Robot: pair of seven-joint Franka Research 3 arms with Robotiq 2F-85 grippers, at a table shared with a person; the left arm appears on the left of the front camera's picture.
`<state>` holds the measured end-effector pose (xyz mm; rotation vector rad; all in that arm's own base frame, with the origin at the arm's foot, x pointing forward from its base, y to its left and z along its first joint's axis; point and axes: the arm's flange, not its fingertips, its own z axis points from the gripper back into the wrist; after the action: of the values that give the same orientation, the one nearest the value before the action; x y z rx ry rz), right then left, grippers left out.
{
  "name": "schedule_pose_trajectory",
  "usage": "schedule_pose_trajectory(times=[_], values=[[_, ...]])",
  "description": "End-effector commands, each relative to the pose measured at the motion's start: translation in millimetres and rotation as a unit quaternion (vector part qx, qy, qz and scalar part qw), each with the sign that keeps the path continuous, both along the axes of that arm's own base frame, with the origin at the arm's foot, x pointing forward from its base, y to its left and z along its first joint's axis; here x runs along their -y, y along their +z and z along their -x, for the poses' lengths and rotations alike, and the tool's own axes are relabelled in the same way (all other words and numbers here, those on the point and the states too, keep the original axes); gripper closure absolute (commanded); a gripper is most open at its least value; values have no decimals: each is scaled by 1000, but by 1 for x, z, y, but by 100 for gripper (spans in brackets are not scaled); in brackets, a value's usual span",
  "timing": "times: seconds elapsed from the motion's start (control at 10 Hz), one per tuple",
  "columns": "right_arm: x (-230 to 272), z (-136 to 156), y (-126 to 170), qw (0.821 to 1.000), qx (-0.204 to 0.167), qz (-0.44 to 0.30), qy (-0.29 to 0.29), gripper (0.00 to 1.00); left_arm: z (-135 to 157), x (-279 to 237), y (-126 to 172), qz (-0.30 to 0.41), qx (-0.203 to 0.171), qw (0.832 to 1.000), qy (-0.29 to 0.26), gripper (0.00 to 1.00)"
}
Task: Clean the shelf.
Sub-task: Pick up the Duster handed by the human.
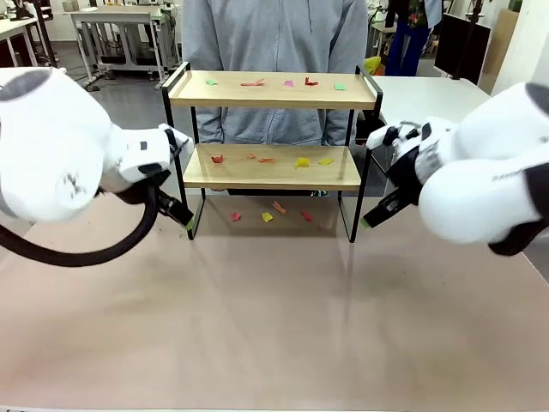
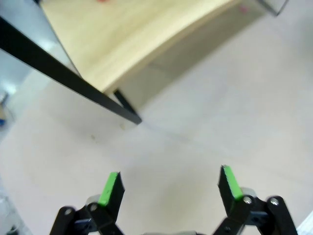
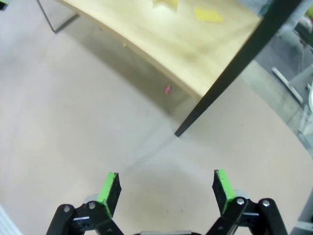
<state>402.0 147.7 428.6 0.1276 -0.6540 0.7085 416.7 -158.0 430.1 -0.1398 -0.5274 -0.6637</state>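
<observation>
Your left gripper (image 1: pixel 184 220) and right gripper (image 1: pixel 369 221) hang wide apart, empty, flanking the shelf (image 1: pixel 274 96) mid-table, so you're only approaching; next, reach in for the scraps (image 1: pixel 302 162).

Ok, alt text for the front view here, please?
A two-tier shelf littered with small coloured scraps stands mid-table, a person in a grey top behind it. The robot's left hand and right hand hover open and empty by its front legs, one each side. More scraps lie on the table beneath it.
</observation>
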Motion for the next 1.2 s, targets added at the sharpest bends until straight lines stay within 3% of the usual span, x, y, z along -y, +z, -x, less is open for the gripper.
schedule_pose_trajectory(times=[0.0,0.2,0.3,0.5,0.6,0.7,0.8,1.1], values=[[63,-7,27,997,0,-42,63,0,-19,-47,26,24,-35,997,-59,0],[120,-17,48,987,46,-89,123,0,-40,-91,42,53,-47,986,-148,0],[145,-22,51,979,53,-99,168,0,-49,-110,46,75,-60,973,-212,0],[187,-44,48,962,74,-118,237,0,-64,-156,42,118,-48,927,-353,0],[198,-52,42,959,77,-125,241,0,-60,-152,43,136,-26,920,-367,0],[192,-50,35,969,66,-104,212,0,-51,-138,45,129,-6,927,-352,0],[197,-23,52,967,81,-108,216,0,-41,-152,49,121,-23,935,-332,0],[197,-23,52,967,81,-108,216,0,-41,-152,49,121,-23,935,-332,0]])
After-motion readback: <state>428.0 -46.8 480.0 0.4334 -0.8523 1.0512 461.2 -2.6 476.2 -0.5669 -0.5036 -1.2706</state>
